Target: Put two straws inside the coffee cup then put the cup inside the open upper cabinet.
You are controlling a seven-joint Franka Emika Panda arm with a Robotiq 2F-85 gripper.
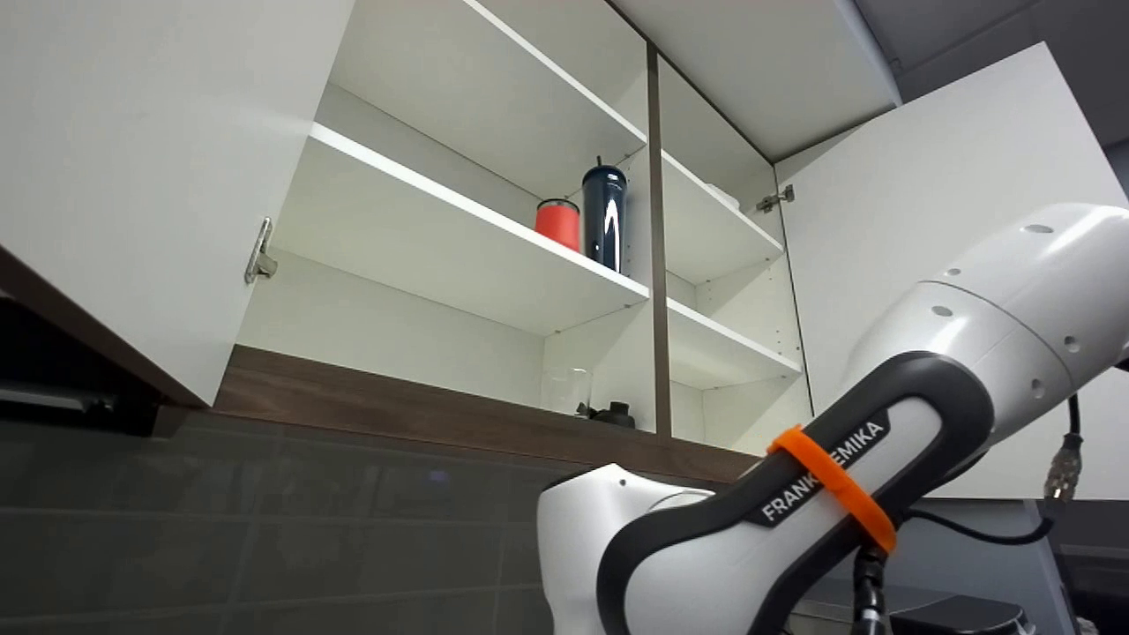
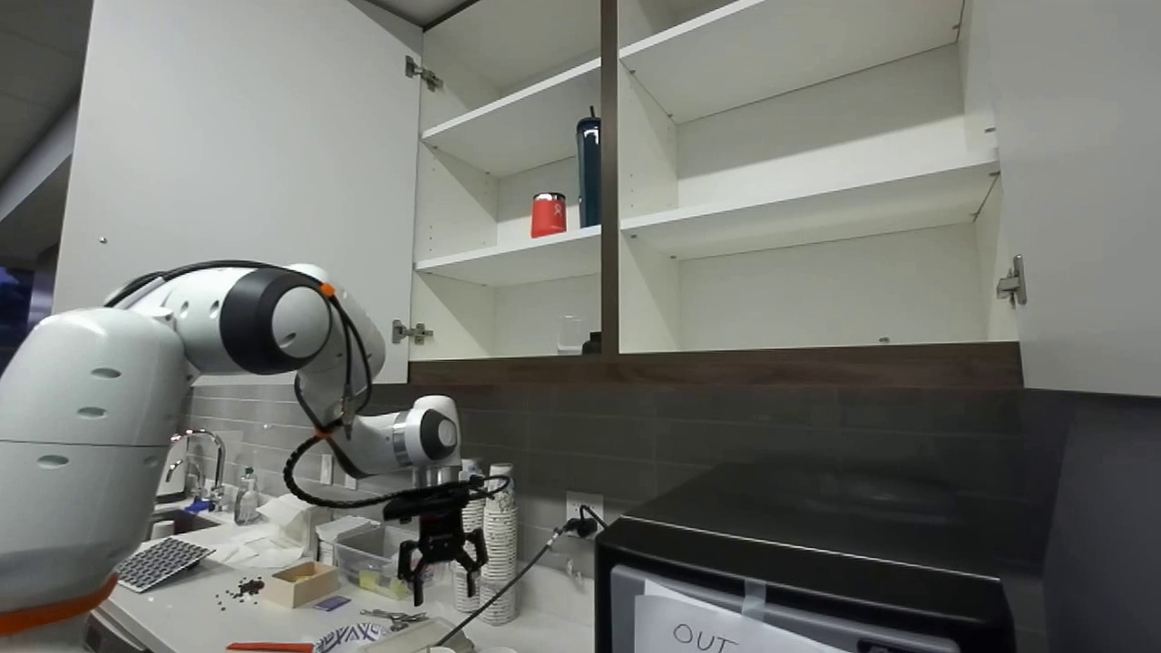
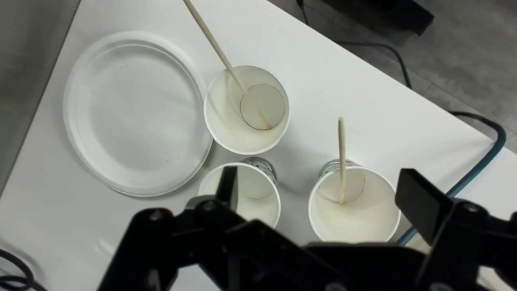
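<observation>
Three white paper cups stand on the counter in the wrist view. The right cup [image 3: 363,218], with a green-grey pattern, holds a pale straw [image 3: 341,153]. The upper cup [image 3: 226,121] holds a longer straw [image 3: 212,38]. The lower left cup [image 3: 258,202], also patterned, shows no straw and is partly hidden by a finger. Which is the coffee cup I cannot tell. My gripper [image 3: 319,178] is open and empty above the right and lower left cups; it also shows in an exterior view [image 2: 444,580]. The upper cabinet [image 1: 441,216] [image 2: 798,218] stands open in both exterior views.
A white plate [image 3: 137,117] lies beside the cups. A red cup [image 2: 549,215] and dark blue bottle [image 2: 590,172] stand on a cabinet shelf. A black microwave [image 2: 798,553], stacked cups [image 2: 501,544] and a cable [image 2: 517,576] are near the gripper. Open cabinet doors [image 1: 150,159] [image 2: 245,181] stick out.
</observation>
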